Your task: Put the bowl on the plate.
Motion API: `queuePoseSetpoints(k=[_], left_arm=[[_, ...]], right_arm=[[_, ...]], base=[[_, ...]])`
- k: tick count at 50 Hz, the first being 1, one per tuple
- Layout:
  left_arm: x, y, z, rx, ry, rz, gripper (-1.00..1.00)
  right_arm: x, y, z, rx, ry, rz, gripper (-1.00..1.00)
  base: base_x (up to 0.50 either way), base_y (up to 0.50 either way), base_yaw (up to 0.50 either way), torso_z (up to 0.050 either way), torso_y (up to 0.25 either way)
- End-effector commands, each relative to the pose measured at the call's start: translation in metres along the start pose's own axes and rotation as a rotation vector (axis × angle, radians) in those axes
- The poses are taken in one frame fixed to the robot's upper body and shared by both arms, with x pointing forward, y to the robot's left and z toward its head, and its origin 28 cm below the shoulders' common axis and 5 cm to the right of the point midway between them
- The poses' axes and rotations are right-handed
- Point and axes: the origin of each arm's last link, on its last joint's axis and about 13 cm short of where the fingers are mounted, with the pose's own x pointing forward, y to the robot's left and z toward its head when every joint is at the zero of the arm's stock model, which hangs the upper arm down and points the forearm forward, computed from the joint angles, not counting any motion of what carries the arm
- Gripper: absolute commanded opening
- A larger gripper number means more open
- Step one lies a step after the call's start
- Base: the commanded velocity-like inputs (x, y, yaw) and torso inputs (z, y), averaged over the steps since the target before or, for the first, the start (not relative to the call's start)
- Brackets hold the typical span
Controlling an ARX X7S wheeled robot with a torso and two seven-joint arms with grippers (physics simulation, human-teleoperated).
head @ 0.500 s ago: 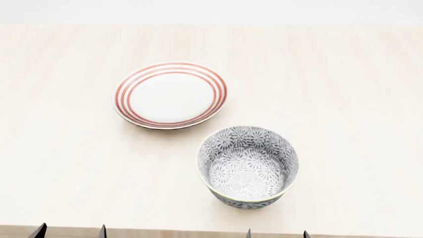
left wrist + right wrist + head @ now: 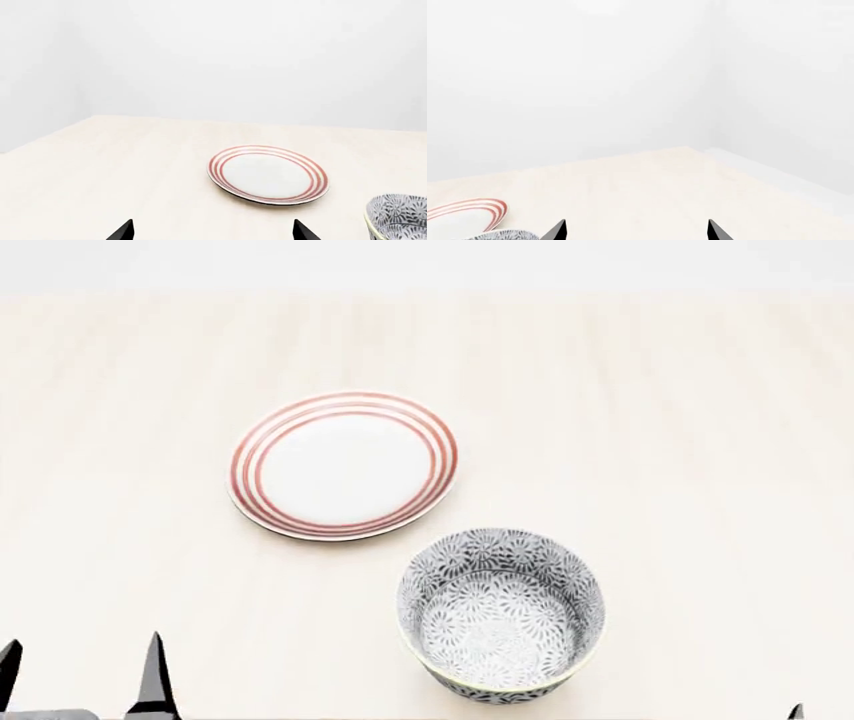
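The bowl (image 2: pixel 501 615) is seen upright on the pale wooden table (image 2: pixel 694 440), near the table's front edge and slightly right of centre. The plate (image 2: pixel 344 464) lies flat farther back and to the left, just beside the bowl but not touching it. The left claw (image 2: pixel 212 231) is held open, its two dark tips spread wide at the near left. The right claw (image 2: pixel 636 231) is likewise spread open at the near right, and nothing is gripped.

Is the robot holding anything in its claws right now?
No, nothing. Both grippers, left and right, are open and empty. The grey flowery ceramic bowl sits alone beside the red-ringed white plate.
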Motion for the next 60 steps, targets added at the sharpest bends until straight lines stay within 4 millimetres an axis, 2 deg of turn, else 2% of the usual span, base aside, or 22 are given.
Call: queuePoseSetpoints(k=[1, 13, 18, 19, 32, 36, 42, 50, 52, 60], left_arm=[[-0.004, 0.006, 0.047, -0.024, -0.135, 0.078, 1.0], [0.011, 0.014, 0.05, -0.033, -0.147, 0.1, 1.0], [0.007, 0.017, 0.055, -0.041, -0.166, 0.095, 1.0], [0.014, 0.019, 0.056, -0.047, -0.162, 0.101, 1.0], [0.013, 0.019, 0.052, -0.038, -0.161, 0.108, 1.0], [0.014, 0.02, 0.051, -0.039, -0.154, 0.113, 1.0], [0.011, 0.021, 0.043, -0.039, -0.14, 0.102, 1.0], [0.006, 0.019, 0.04, -0.046, -0.129, 0.095, 1.0], [0.003, 0.019, 0.038, -0.048, -0.127, 0.093, 1.0], [0.0, 0.021, 0.036, -0.05, -0.121, 0.098, 1.0]], right_arm=[[-0.023, -0.025, 0.053, -0.048, -0.118, -0.025, 1.0], [-0.021, -0.018, 0.055, -0.063, -0.121, -0.013, 1.0], [-0.021, -0.016, 0.056, -0.072, -0.118, -0.008, 1.0], [-0.021, -0.015, 0.056, -0.077, -0.119, -0.006, 1.0], [-0.023, -0.013, 0.06, -0.088, -0.117, -0.011, 1.0], [-0.025, -0.015, 0.066, -0.101, -0.11, -0.017, 1.0], [-0.026, -0.024, 0.073, -0.039, -0.008, 0.06, 1.0], [-0.015, -0.032, 0.08, -0.015, 0.176, 0.214, 1.0], [-0.012, -0.034, 0.08, 0.042, 0.189, 0.263, 1.0], [0.01, -0.044, 0.062, 0.087, 0.187, 0.308, 1.0]], base=[[0.5, 0.0, 0.0, 0.0, 0.0], [0.5, 0.0, 0.0, 0.0, 0.0], [0.5, 0.0, 0.0, 0.0, 0.0], [0.5, 0.0, 0.0, 0.0, 0.0], [0.5, 0.0, 0.0, 0.0, 0.0], [0.0, 0.0, 0.0, 0.0, 0.0], [0.0, 0.0, 0.0, 0.0, 0.0], [0.0, 0.0, 0.0, 0.0, 0.0], [0.0, 0.0, 0.0, 0.0, 0.0], [0.0, 0.0, 0.0, 0.0, 0.0]])
